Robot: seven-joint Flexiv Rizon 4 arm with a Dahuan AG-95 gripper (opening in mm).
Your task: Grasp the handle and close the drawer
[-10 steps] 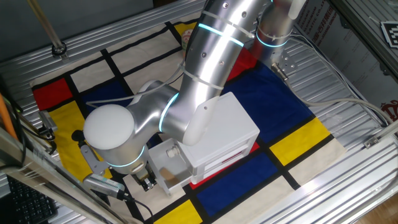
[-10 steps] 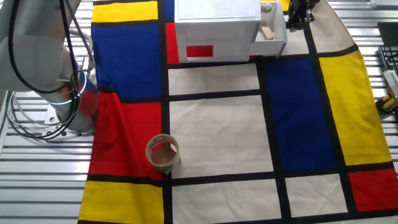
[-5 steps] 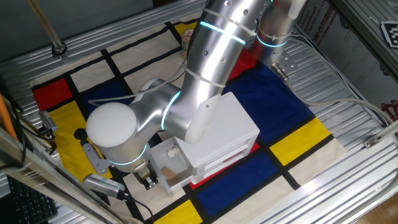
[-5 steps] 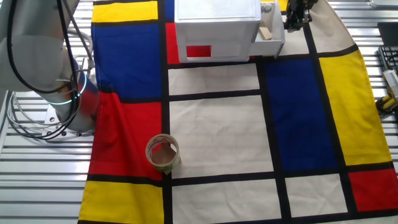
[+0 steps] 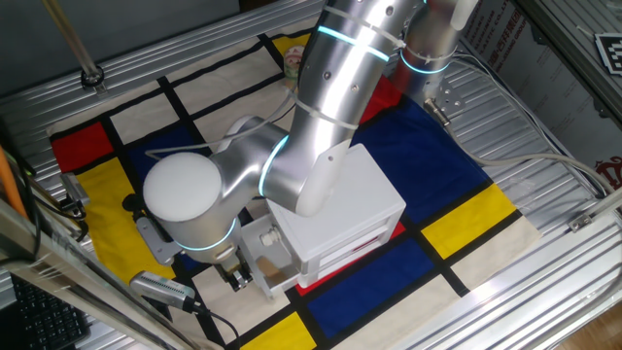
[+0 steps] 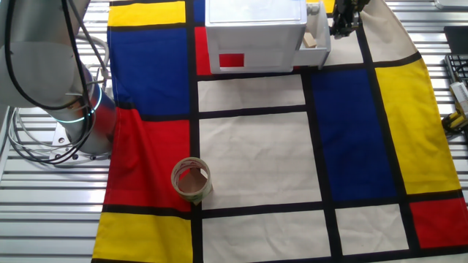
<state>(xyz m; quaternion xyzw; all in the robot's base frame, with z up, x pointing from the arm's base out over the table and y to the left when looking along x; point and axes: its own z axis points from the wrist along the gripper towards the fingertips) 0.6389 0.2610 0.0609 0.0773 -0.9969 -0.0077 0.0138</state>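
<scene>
The white cabinet stands at the far edge of the checked cloth, and its drawer sticks out a short way to the right. In one fixed view the drawer juts toward the lower left from the cabinet. My gripper presses against the drawer's front panel, its dark fingers shut around the handle, which is hidden between them. A small tan block lies inside the drawer.
A tape roll stands on the cloth well in front of the cabinet. The arm's base is at the cloth's left edge. A keyboard and tools lie off the right edge. My arm arches over the cabinet.
The gripper has moved toward the cabinet with the drawer front, so the drawer sticks out less than a second ago.
</scene>
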